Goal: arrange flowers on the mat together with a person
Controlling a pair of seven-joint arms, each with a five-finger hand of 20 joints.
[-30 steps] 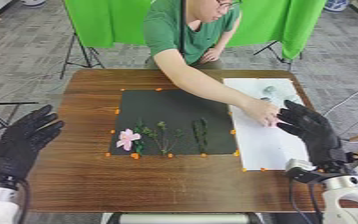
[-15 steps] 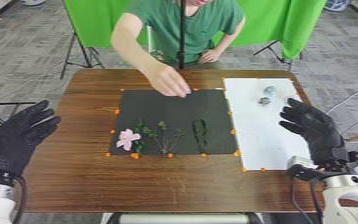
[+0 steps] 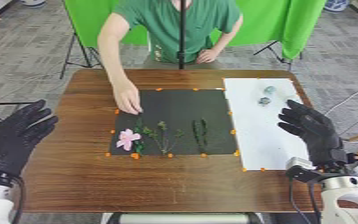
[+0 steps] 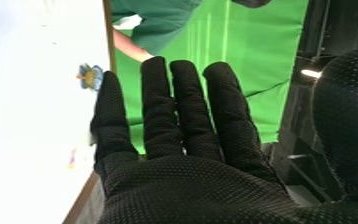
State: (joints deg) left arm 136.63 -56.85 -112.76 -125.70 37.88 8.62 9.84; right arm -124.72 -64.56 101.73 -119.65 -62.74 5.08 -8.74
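Observation:
In the head view, my left hand is held at the table's left edge with its fingers straight. My right hand is over the white sheet's right side, fingers relaxed, holding nothing. The black mat carries a pink flower at its lower left, thin green stems beside it and a dark green sprig farther right. A person's hand is at the mat's upper left edge, fingertips pointing down. In the right wrist view, my right hand has its fingers extended, near a small bluish flower.
A white sheet lies to the right of the mat, with small blue-grey flowers near its far end. Orange markers line the edges of mat and sheet. The brown table extends toward me.
The person's hand has moved from the white sheet across the mat to its upper left edge. Both of my hands have stayed almost where they were.

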